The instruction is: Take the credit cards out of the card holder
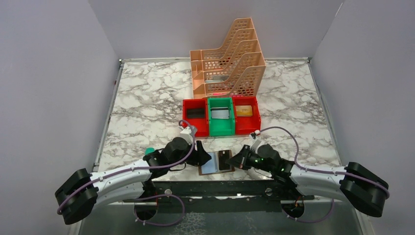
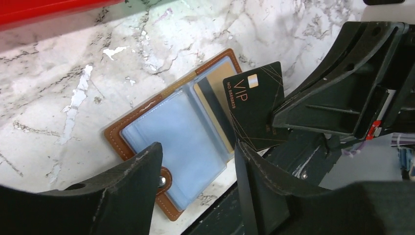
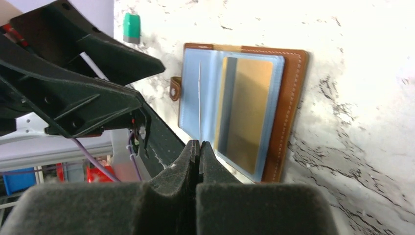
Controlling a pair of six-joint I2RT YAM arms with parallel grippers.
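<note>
Lettering on black card [image 2: 255,110], legible from left wrist only

the brown leather card holder [image 2: 147,128] is laid open by the surface's [image 1: 147,107] near edge, a gold card [image 3: 244,115] is pocketed inside, and a black vip card [image 2: 254,105] is held tilted over it.
</note>
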